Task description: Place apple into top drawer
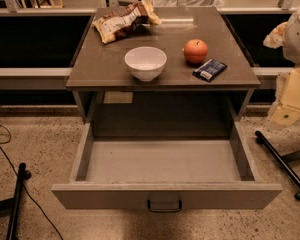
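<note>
The apple [195, 51] is small, round and red-orange, and stands on the right part of the grey table top [110, 66]. The top drawer [165, 194] is pulled fully open below the table. Its inside is empty, and a small dark handle [164, 206] sits at the centre of its front panel. My gripper [276, 35] is at the right edge of the view, off the table's right side. It is well higher than the apple, well to the right of it, and holds nothing that I can see.
A white bowl [145, 62] stands left of the apple. A dark snack bar [210, 69] lies just right of and in front of the apple. A crumpled chip bag [122, 24] lies at the back left. Dark stand legs [282, 164] and cables [12, 199] lie on the floor on both sides.
</note>
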`<state>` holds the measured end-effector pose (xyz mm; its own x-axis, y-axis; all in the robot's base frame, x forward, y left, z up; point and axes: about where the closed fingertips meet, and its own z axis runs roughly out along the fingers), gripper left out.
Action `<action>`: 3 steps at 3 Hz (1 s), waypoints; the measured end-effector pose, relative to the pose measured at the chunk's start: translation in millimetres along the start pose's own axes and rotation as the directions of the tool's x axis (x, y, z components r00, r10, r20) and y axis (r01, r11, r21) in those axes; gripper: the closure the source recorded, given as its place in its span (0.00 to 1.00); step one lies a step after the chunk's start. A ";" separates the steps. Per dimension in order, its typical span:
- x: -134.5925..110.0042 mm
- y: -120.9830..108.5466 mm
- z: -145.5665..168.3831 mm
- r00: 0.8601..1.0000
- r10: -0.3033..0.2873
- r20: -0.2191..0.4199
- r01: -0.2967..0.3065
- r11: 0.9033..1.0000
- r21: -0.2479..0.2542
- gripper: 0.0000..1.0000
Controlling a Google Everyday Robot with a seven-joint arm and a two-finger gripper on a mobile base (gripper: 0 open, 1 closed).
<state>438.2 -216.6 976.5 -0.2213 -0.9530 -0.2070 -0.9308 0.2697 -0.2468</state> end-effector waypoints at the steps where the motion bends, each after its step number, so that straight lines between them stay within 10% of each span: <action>1: 0.0 0.0 0.0 1.000 0.000 0.000 0.000 1.000 0.000 0.00; 2: 0.5 -5.3 -7.0 0.999 0.013 0.043 -0.016 0.998 0.053 0.00; 3: -16.6 -49.7 -13.1 0.974 0.051 0.220 -0.085 0.985 0.149 0.00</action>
<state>484.3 -216.0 1004.6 -0.1987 -0.8842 -0.4228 -0.8547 0.3674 -0.3668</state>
